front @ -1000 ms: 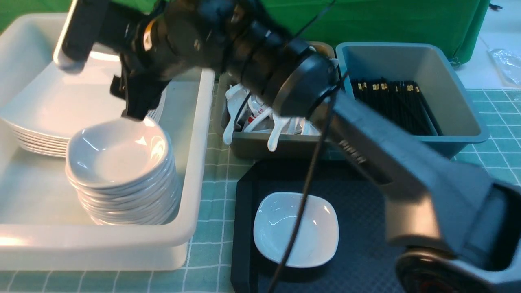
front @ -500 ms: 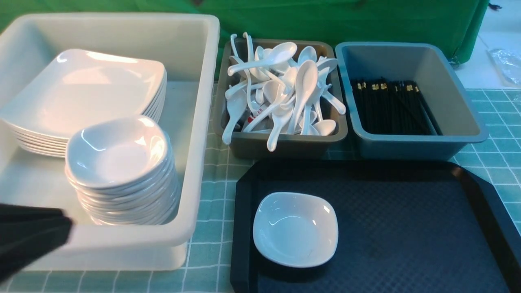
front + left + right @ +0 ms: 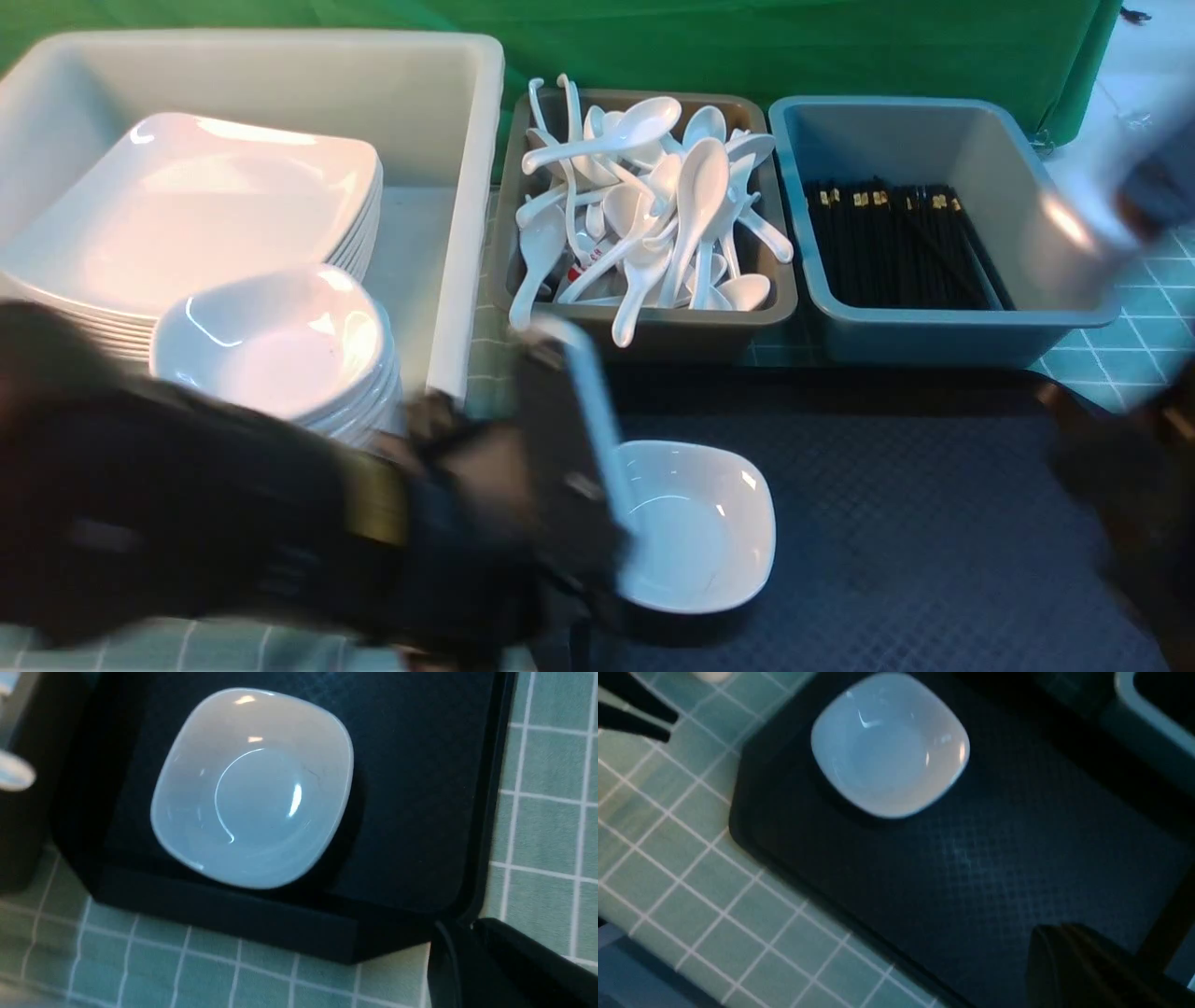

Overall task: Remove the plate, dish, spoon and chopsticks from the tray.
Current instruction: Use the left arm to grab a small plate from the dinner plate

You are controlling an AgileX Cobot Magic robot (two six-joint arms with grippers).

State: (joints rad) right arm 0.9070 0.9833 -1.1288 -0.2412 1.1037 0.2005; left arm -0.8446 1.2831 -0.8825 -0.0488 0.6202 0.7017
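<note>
The small white dish sits on the left part of the black tray. It also shows in the left wrist view and the right wrist view. My left arm is blurred, low at the front left, reaching up to the dish. My left gripper looks shut and empty, above the tray's near-left corner. My right gripper is dark; it looks shut and empty, above bare tray. No plate, spoon or chopsticks lie on the visible tray.
A white tub at the left holds a stack of plates and a stack of dishes. Behind the tray, a grey bin holds spoons, and a blue-grey bin holds chopsticks. My right arm blurs the right edge.
My right arm has drawn back from over the tub to the right edge. My left arm has swung in from the lower left to the dish.
</note>
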